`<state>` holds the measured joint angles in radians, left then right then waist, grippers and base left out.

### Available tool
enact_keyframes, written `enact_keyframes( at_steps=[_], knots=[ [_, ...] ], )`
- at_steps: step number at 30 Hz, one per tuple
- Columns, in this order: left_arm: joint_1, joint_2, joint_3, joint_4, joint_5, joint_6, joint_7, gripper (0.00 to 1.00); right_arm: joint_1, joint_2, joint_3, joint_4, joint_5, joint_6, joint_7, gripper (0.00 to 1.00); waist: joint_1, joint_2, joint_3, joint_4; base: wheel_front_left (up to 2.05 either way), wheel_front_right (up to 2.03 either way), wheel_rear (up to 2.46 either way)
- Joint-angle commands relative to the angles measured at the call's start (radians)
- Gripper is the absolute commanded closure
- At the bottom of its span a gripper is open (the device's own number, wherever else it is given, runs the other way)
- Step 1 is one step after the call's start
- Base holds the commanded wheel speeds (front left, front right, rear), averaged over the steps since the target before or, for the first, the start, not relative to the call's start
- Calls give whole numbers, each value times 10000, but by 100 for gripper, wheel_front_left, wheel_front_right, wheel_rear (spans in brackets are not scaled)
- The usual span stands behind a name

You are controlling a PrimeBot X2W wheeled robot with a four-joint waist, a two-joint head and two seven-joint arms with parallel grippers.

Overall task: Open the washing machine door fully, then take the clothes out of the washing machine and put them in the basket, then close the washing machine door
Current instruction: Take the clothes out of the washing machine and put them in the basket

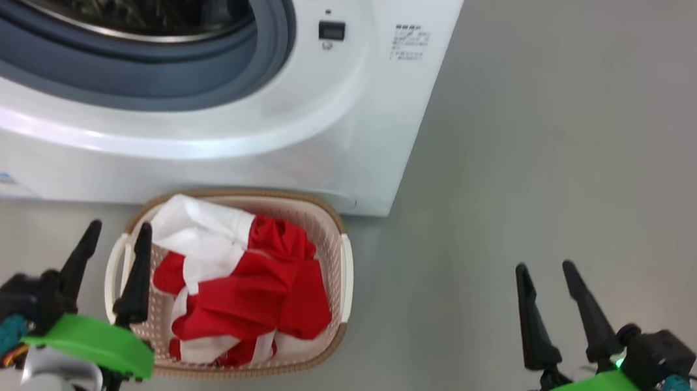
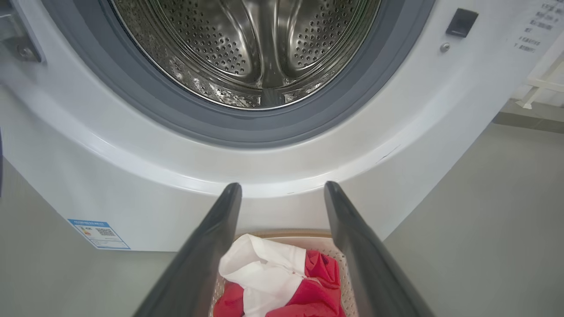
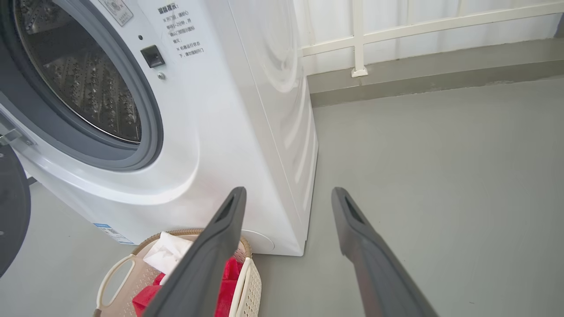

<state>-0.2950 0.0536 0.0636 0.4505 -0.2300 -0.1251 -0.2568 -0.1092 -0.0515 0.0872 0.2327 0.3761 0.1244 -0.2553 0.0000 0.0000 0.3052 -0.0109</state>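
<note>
We saw the left tool (image 1: 120, 225) and right tool (image 1: 544, 266) spread empty before the washing machine (image 1: 356, 124) on smooth grey floor (image 1: 557, 147).

The clothes (image 1: 246, 289) hide the floor of the basket (image 1: 346, 287), and the washing machine door (image 3: 11, 211) is cut off.

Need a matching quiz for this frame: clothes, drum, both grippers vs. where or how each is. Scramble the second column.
Things
1. clothes
2. drum
3. left gripper
4. right gripper

States
A. open, over bare floor to the right of the washing machine
B. lying in the basket
C. bare steel, no fabric seen inside
D. open, at the basket's left rim

Pairs: 1-B, 2-C, 3-D, 4-A
</note>
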Motion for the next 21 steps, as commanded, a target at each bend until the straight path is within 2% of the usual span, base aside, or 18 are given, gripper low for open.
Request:
enact_keyframes(
  at_steps=[1,11,21],
  knots=[
    [351,291,356,-470,56,-56,-49,0,206,-44,317,-157,-102,63,-65,0,0,0,-738,-100,0,0,0],
    [1838,249,544,-1955,328,-56,-49,0,1026,-335,270,-110,32,63,-65,0,0,0,-1740,-77,0,0,0],
    [3065,156,930,-2715,373,-56,-49,0,1571,-441,280,-154,150,63,-65,0,0,0,-2341,-154,0,0,0]
  ],
)
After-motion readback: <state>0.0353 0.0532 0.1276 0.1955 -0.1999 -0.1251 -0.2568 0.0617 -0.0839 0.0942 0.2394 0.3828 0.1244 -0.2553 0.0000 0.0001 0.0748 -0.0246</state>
